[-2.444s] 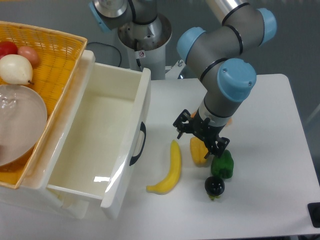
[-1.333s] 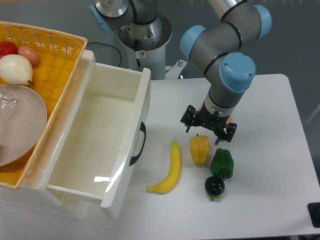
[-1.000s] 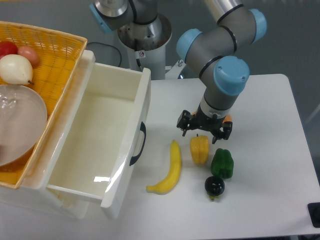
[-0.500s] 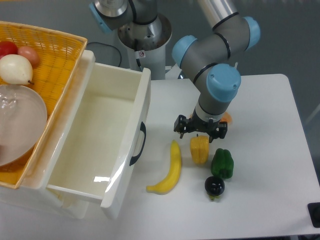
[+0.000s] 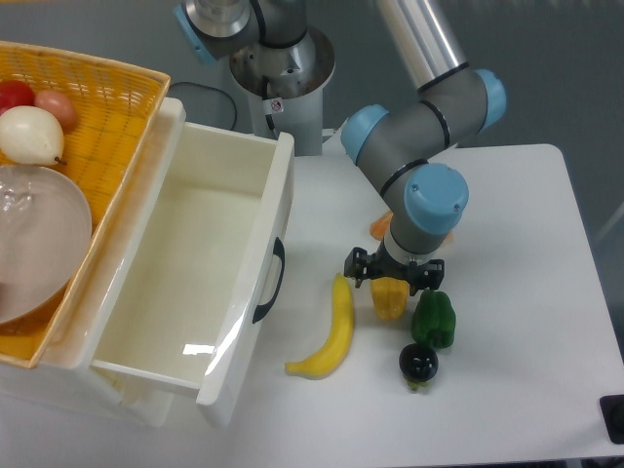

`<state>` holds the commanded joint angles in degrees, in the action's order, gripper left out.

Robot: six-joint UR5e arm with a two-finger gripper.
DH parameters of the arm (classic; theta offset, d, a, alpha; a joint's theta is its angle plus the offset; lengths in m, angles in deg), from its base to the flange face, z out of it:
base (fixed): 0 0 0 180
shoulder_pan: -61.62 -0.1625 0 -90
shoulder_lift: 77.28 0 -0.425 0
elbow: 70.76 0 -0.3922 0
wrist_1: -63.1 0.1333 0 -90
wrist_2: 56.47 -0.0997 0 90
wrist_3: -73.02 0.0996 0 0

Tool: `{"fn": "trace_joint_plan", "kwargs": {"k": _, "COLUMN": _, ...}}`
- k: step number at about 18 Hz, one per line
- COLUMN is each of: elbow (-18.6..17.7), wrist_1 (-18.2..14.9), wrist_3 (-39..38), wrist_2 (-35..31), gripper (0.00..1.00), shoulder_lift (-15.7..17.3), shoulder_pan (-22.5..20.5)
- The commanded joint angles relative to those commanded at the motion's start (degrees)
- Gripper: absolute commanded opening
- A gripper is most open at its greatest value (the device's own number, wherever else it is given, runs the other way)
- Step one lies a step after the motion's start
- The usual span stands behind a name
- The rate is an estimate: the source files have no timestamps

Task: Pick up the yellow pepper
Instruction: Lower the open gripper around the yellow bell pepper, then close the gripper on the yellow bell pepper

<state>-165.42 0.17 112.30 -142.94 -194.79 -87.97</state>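
Yellow pepper (image 5: 389, 300) lies on the white table (image 5: 517, 292), not lifted. It sits between the banana (image 5: 331, 330) on one side and the green pepper (image 5: 433, 318) on the other, close to both, with a dark round fruit (image 5: 418, 363) just in front of the green one.

Progress: the approach looks complete or nearly so; the grasp and lift remain. The gripper (image 5: 393, 273) is set directly over the pepper's upper end, its two black fingers spread apart to either side of the top. Whether the fingers touch the skin cannot be determined from this view. Nothing is held.

Pose: the arm reaches down from the upper part of the frame, the wrist pointing steeply downward, the blue-capped joint directly above the gripper and hiding much of it.

Judgement: the jaws need to lower a little further around the pepper and then come together. The green pepper stands near the right-hand finger and could be nudged.

An orange object (image 5: 380, 225) shows partly behind the arm; unidentified.
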Motion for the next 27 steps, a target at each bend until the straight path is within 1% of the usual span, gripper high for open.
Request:
{"fn": "trace_joint_plan", "kwargs": {"k": 8, "elbow": -0.62, "wrist_1": 0.09, "wrist_3": 0.09, "wrist_2": -0.45, "gripper": 1.00, "shoulder_lift": -0.18, "shoulder_pan": -0.09}}
{"fn": "trace_joint_plan", "kwargs": {"k": 13, "elbow": -0.44, "wrist_1": 0.26, "wrist_3": 0.00, "wrist_2": -0.71, "gripper": 1.00, "shoulder_lift": -1.06, "shoulder_pan": 0.00}}
{"fn": "trace_joint_plan", "kwargs": {"k": 18, "elbow": -0.09, "wrist_1": 0.35, "wrist_3": 0.00, "wrist_2": -2.73, "gripper": 0.99, "shoulder_lift": -1.41, "shoulder_pan": 0.26}}
{"fn": "trace_joint_plan", "kwargs": {"k": 19, "elbow": -0.09, "wrist_1": 0.35, "wrist_3": 0.00, "wrist_2": -2.73, "gripper": 0.95, "shoulder_lift": -1.41, "shoulder_pan": 0.26}}
{"fn": "trace_joint_plan", "kwargs": {"k": 22, "elbow": 0.35, "wrist_1": 0.09, "wrist_3": -0.26, "wrist_2": -2.56, "gripper": 0.66, "shoulder_lift": -1.32, "shoulder_pan": 0.26}}
{"fn": "trace_joint_plan", "kwargs": {"k": 23, "elbow": 0.44, "wrist_1": 0.09, "wrist_3": -0.35, "wrist_2": -2.56, "gripper": 0.61, "shoulder_lift": -1.32, "shoulder_pan": 0.35}}
{"fn": "trace_joint_plan", "kwargs": {"k": 24, "elbow": 0.44, "wrist_1": 0.00, "wrist_3": -0.35, "wrist_2": -2.56, "gripper": 0.50, "shoulder_lift": -1.32, "shoulder_pan": 0.35}}
{"fn": "trace_joint_plan", "kwargs": {"k": 25, "elbow": 0.70, "wrist_1": 0.00, "wrist_3": -0.44, "wrist_2": -2.47, "gripper": 0.32, "shoulder_lift": -1.32, "shoulder_pan": 0.35}}
{"fn": "trace_joint_plan", "kwargs": {"k": 26, "elbow": 0.88, "wrist_1": -0.09, "wrist_3": -0.35, "wrist_2": -2.38, "gripper": 0.18, "shoulder_lift": -1.23, "shoulder_pan": 0.35}}
{"fn": "trace_joint_plan", "kwargs": {"k": 27, "elbow": 0.88, "wrist_1": -0.09, "wrist_3": -0.35, "wrist_2": -2.29, "gripper": 0.16, "shoulder_lift": -1.15, "shoulder_pan": 0.44}}
